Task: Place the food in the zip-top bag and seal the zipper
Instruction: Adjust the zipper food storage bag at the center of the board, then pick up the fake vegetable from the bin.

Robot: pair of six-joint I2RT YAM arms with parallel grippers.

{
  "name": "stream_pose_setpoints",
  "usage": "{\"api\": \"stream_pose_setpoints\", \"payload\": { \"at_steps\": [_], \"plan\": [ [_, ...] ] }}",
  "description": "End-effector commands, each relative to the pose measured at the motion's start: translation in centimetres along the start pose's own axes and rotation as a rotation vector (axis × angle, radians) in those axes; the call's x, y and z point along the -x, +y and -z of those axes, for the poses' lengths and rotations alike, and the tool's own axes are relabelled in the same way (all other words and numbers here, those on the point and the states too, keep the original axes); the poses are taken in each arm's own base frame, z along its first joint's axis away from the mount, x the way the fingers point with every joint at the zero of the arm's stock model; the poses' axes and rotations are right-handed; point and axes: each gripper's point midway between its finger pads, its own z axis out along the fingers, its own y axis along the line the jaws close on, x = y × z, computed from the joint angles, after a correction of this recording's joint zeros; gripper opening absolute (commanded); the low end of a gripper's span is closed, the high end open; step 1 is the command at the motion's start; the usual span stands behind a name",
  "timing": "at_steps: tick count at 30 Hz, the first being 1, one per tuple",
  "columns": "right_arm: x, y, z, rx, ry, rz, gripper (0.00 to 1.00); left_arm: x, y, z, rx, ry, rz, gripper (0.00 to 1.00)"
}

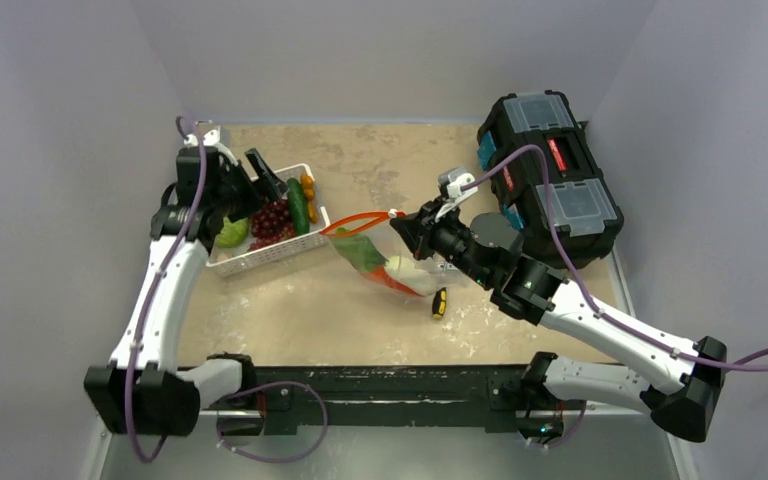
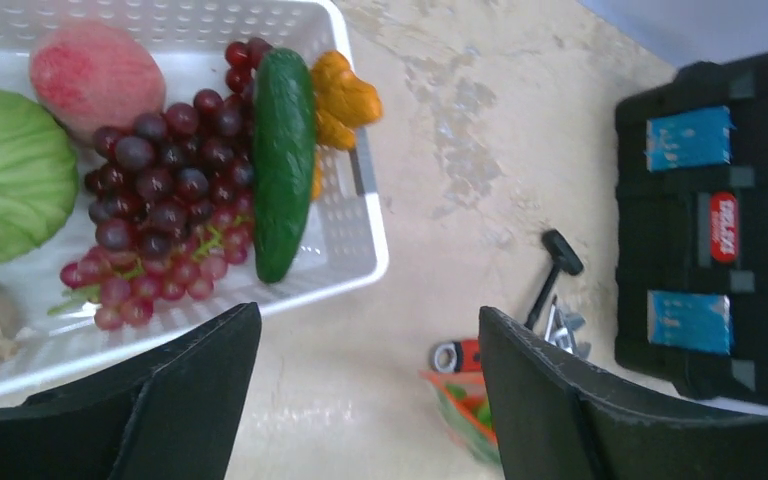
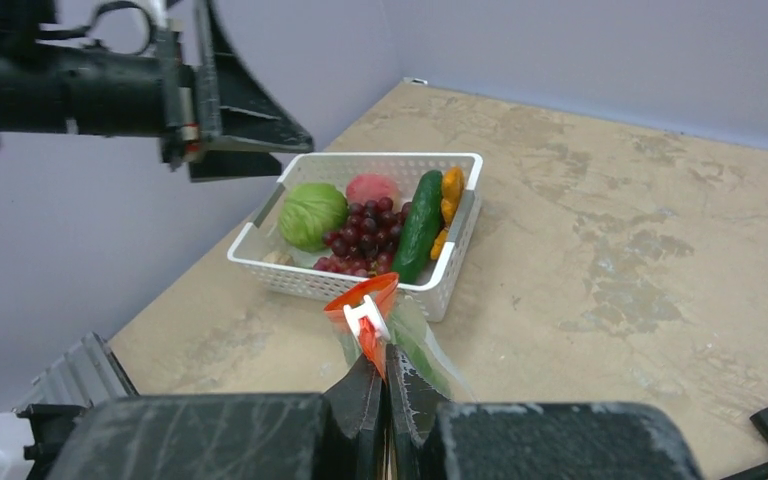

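The right gripper (image 3: pixel 385 378), jaws clamped on the zipper (image 3: pixel 360 296), holds the mouth of the zip-top bag (image 1: pixel 385 262) up off the worktop (image 1: pixel 310 310), likely to receive food; carrot (image 1: pixel 400 284) and leafy greens (image 1: pixel 360 250) lie inside; farther, the left gripper (image 2: pixel 368 318), jaws wide, hovers over the basket (image 2: pixel 365 255) of grapes (image 2: pixel 160 200) and cucumber (image 2: pixel 282 160), probably choosing the next piece.

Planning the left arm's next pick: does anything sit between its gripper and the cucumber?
Nothing visible does. The left gripper hangs open near the basket, and the cucumber lies uncovered beside the grapes.
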Motion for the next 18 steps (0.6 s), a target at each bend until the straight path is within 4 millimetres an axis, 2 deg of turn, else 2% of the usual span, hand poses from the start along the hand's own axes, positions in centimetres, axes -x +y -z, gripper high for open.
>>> {"api": "stream_pose_setpoints", "payload": {
  "at_steps": [1,3,6,9,13,18],
  "plan": [
    [3.1,0.5,0.2,0.007,-0.11,-0.054,0.0,4.6,-0.8,-5.3,-0.054,-0.08,-0.016,0.77],
    [3.3,0.7,0.3,0.017,-0.114,-0.053,0.0,5.3,-0.3,-8.4,-0.039,-0.052,-0.039,0.75],
    [3.4,1.1,0.4,0.033,-0.115,-0.057,0.0,5.1,1.5,-13.0,0.026,0.016,-0.051,0.71],
    [3.5,1.6,0.5,0.06,-0.111,-0.062,0.0,4.8,3.3,-16.5,0.091,0.053,-0.053,0.66],
    [3.7,1.6,0.9,0.065,-0.113,-0.06,0.0,4.5,4.2,-19.1,0.099,0.057,-0.044,0.55],
    [3.8,1.1,1.2,0.043,-0.122,-0.043,0.0,2.9,5.3,-20.0,0.126,0.086,-0.011,0.43]
  ]
}}
